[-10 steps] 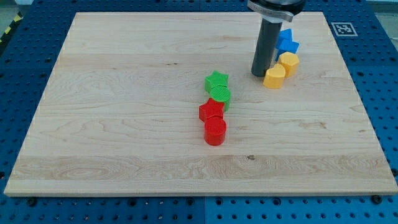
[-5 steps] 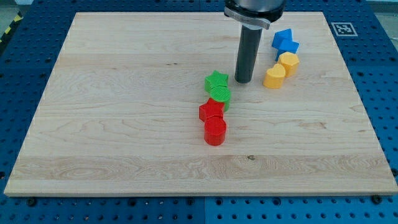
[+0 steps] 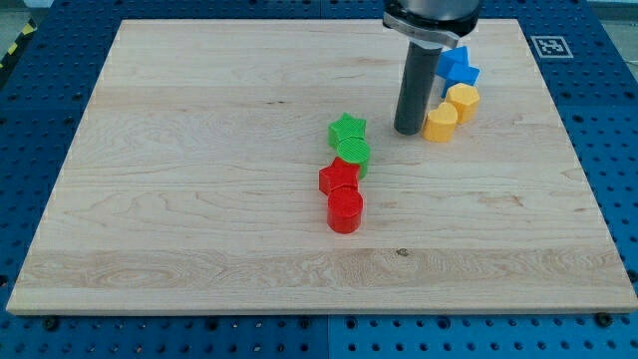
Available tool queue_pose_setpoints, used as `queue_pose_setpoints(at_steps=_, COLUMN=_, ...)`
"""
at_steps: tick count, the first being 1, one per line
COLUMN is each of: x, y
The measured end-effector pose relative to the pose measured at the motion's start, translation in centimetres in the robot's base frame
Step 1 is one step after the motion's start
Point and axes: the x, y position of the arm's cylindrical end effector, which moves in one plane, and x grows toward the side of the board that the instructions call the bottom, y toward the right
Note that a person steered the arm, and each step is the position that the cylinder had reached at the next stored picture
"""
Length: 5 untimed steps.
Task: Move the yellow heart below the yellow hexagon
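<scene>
Rod's tip (image 3: 408, 131) sits on the board (image 3: 199, 150), just to the view's left of the yellow heart (image 3: 440, 123). Cannot tell whether it touches or there's a hairline gap; reads as right beside. No jaws on this rig: it's a bare rod, nothing clamped, nothing to open or close.

Yellow heart is in the upper-right cluster, touching or nearly touching the yellow hexagon (image 3: 463, 102), which lies up and to the view's right of it. Blue block (image 3: 457, 67), irregular shape, sits just above the hexagon toward the view's top, partly behind the rod.

Key relation: heart lies to the view's right of the tip, roughly level with it. Target spot is straight toward the view's bottom from the hexagon, so the heart needs to travel right and slightly down. A push from the left carries it mostly rightward, which looks about correct, though contact a little above the heart's centre would probably help add the downward component. The heart shows no clear long axis at this size.

Risk, as a judgement: heart and hexagon are so close that a push may drag the hexagon along and shift the reference.

Elsewhere: green star (image 3: 347, 129), green round block (image 3: 353, 153), red star (image 3: 339, 179), red cylinder (image 3: 345, 210) chained mid-board, well clear of the tip.
</scene>
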Motion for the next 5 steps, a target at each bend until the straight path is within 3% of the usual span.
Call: queue_pose_setpoints(at_steps=5, x=0.6, y=2.1)
